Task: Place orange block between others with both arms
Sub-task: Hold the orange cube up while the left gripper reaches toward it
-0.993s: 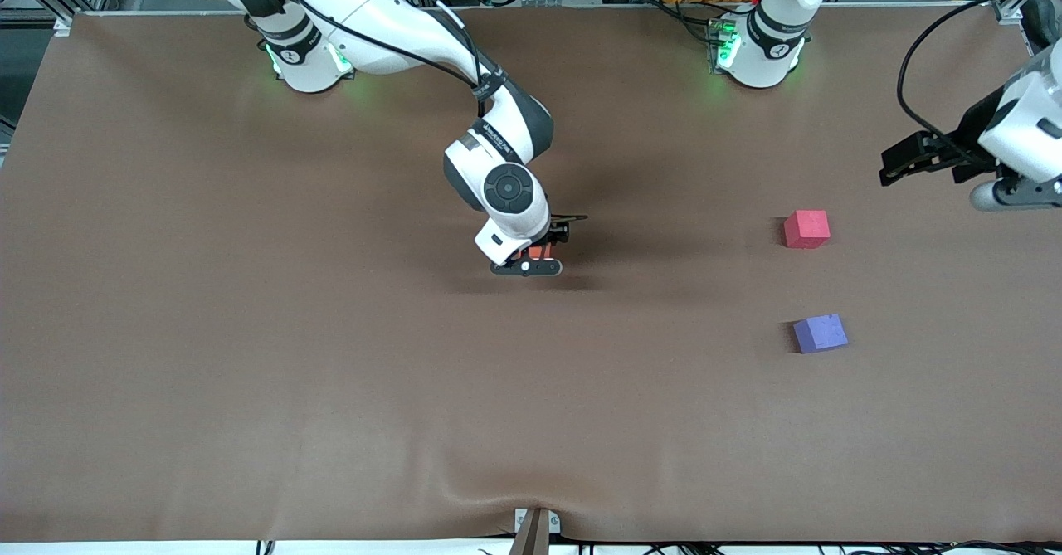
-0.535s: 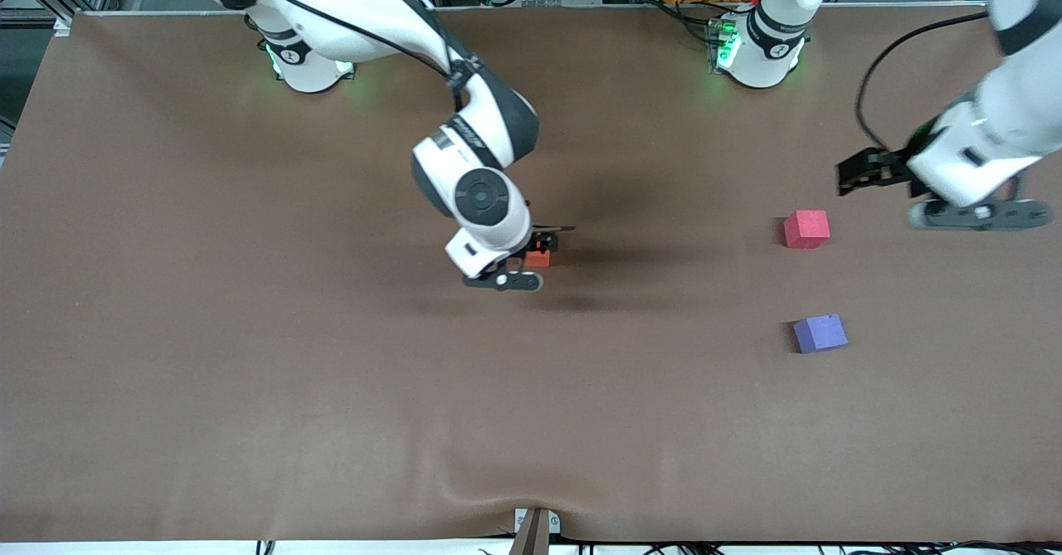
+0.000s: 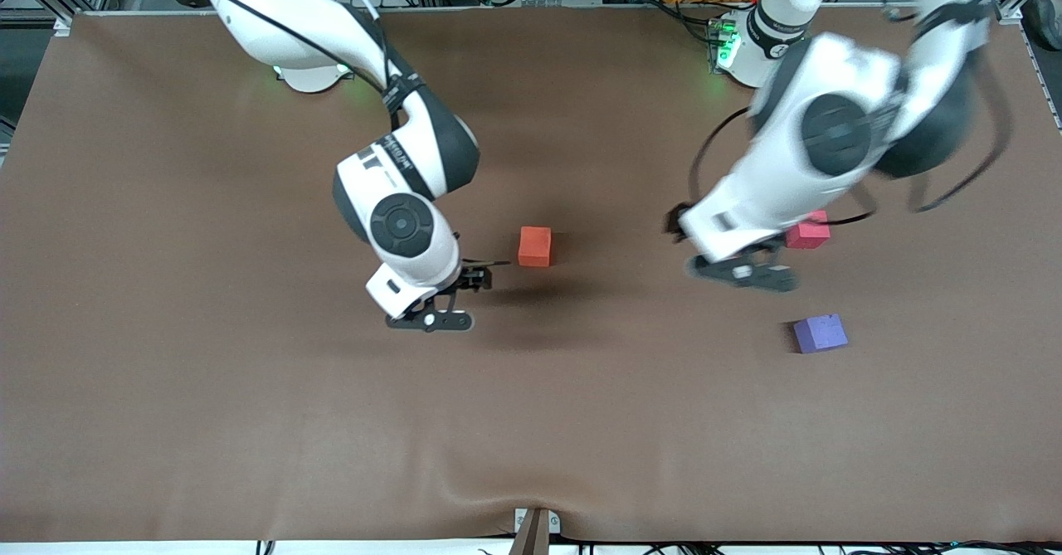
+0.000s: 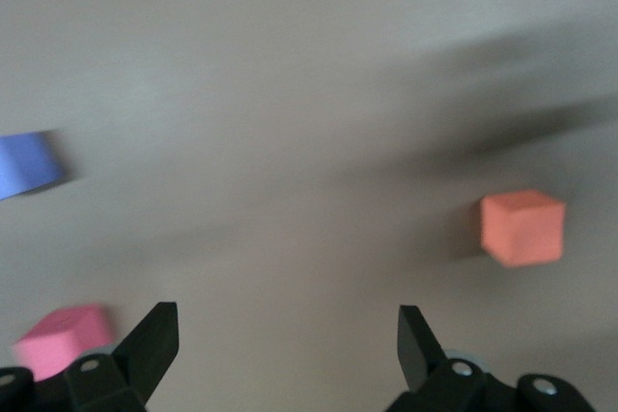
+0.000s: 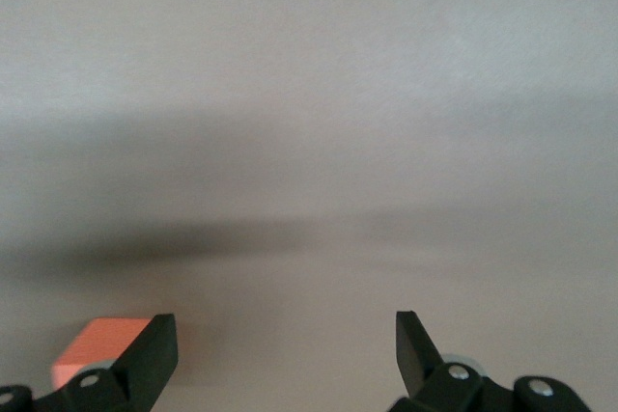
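I see the small orange foam cube [image 3: 535, 246] resting free mid-table. R gripper [image 3: 452, 299] hangs spread, empty, beside it. L gripper [image 3: 734, 258], spread, empty, over table by pinkish-red cube [image 3: 811, 232]; purple-blue cube [image 3: 820, 333] nearer camera.

Left gripper [image 4: 285, 349] seen with black fingers [image 4: 154, 340] spread wide, empty, over brown tabletop [image 4: 290, 94]. Orange foam cube [image 4: 522, 228], pink foam cube [image 4: 63, 337] and blue foam cube [image 4: 29, 163] resting apart.

High front camera faces the robots; wrist cameras look down, sharing the orange block [image 3: 535, 246].
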### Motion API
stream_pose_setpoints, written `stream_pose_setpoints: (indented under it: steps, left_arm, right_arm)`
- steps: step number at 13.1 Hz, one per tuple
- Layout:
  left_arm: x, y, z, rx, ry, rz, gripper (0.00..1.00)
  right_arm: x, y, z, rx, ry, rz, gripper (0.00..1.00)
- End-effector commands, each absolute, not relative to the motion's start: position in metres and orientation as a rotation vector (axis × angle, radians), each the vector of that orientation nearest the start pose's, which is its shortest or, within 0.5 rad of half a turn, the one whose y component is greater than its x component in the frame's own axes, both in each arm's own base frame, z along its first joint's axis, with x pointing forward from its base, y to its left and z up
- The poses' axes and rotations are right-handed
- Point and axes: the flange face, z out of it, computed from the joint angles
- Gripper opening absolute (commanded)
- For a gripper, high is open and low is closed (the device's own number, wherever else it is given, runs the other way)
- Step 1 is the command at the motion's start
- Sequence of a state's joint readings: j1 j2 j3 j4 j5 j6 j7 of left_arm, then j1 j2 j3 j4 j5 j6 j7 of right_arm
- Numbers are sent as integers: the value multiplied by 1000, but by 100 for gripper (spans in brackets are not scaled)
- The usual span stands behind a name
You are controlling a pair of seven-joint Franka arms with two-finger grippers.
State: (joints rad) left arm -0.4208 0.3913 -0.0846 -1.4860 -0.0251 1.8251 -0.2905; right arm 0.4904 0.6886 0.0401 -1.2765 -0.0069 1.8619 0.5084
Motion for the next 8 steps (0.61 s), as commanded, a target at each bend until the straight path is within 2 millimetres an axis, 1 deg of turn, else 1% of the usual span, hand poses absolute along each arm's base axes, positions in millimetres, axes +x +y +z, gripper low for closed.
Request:
stream_pose_setpoints:
  steps: [1, 2, 3, 4, 5, 6, 7, 8]
  left_arm:
    - [587, -390, 395, -3182, 224, 45, 100]
    - [585, -407, 378, -3187, 228, 38, 100]
    - [584, -419, 365, -3188, 239, 43, 100]
    - [585, -425, 356, -3188, 246, 53, 100]
    - [586, -430, 349, -3194, 250, 60, 100]
    - [584, -439, 343, -3198, 250, 61, 100]
    - [577, -450, 334, -3202, 213, 62, 100]
    - [568, -463, 325, -3203, 170, 68, 100]
  right_arm:
    - [657, 290, 349, -3168, -108, 162, 100]
    - [665, 264, 364, -3161, -116, 140, 100]
    - [669, 234, 377, -3155, -148, 129, 100]
    - [666, 208, 389, -3150, -192, 124, 100]
    - [663, 181, 404, -3147, -183, 106, 100]
    - [660, 154, 430, -3147, -134, 65, 100]
    - [658, 132, 455, -3145, -92, 20, 100]
    - [654, 111, 480, -3146, -90, -2, 100]
